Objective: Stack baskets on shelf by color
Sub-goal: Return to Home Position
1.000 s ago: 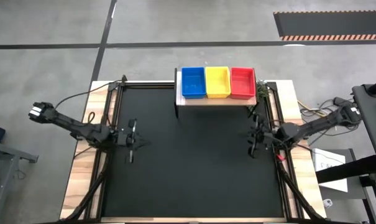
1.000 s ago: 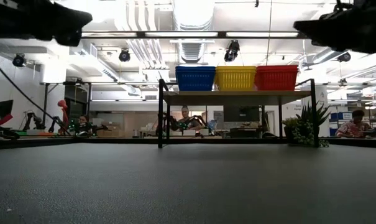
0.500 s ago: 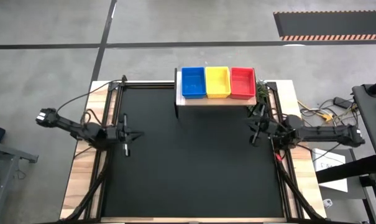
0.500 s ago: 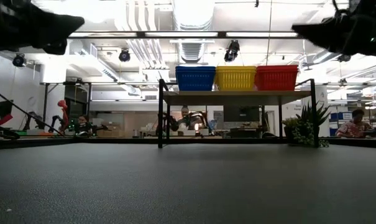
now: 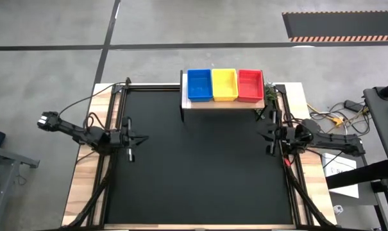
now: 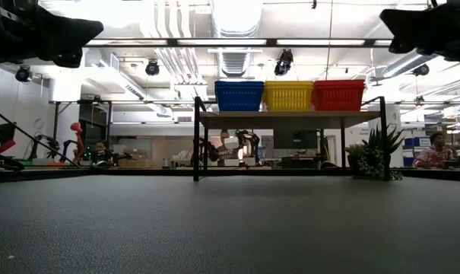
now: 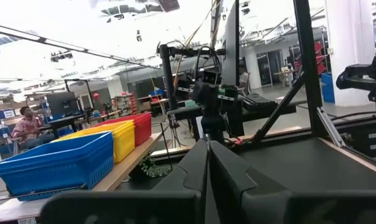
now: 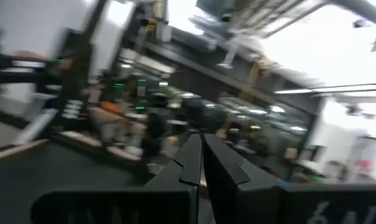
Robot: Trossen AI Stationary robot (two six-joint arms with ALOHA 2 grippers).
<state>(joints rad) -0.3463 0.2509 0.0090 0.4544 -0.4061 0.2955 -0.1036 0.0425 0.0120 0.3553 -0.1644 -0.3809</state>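
Baskets stand in a row on the shelf (image 5: 222,104): blue (image 5: 200,85), yellow (image 5: 224,85) and red (image 5: 250,85), side by side and touching, upright, their rims level in the low view (how many are nested in each colour cannot be told). The shelf sits at the far edge of the black mat (image 5: 200,179), and no basket lies on the mat.

The left gripper (image 7: 207,146) hangs above the mat's left edge, well apart from the shelf, which lies ahead of it and off to one side. Its two fingers (image 7: 191,177) are pressed together with nothing between them. Across the mat, straight ahead of this gripper, the other arm is in its wrist view.

The right gripper (image 8: 201,142) hangs above the mat's right edge, nearer to the shelf than the left one is, though apart from it. Its fingers (image 8: 186,168) are likewise closed on nothing. The red basket is the one closest to this gripper and the blue the farthest.

A small potted plant (image 6: 375,152) stands just beside the red end of the shelf, between it and the right gripper. Bare wood of the tabletop (image 5: 84,186) shows outside the mat, behind the left gripper
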